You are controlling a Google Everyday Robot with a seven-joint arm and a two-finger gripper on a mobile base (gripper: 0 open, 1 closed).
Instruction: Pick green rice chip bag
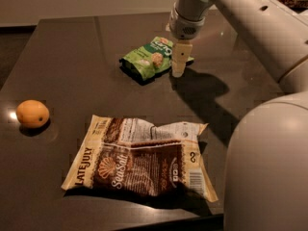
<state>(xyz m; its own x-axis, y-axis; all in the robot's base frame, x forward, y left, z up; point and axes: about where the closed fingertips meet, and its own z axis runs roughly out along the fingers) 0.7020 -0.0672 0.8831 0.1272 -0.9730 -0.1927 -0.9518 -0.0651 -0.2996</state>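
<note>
The green rice chip bag lies flat on the dark table toward the back, its white lettering and pale rice-cake pictures facing up. My gripper hangs from the white arm that reaches in from the right, pointing down. It is over the bag's right end, its cream tip just at the bag's right edge.
A large brown-and-cream "Late July" bag lies at the front middle of the table. An orange fruit sits at the left. The dark table ends at a front edge near the bottom. The arm's bulky white body fills the right side.
</note>
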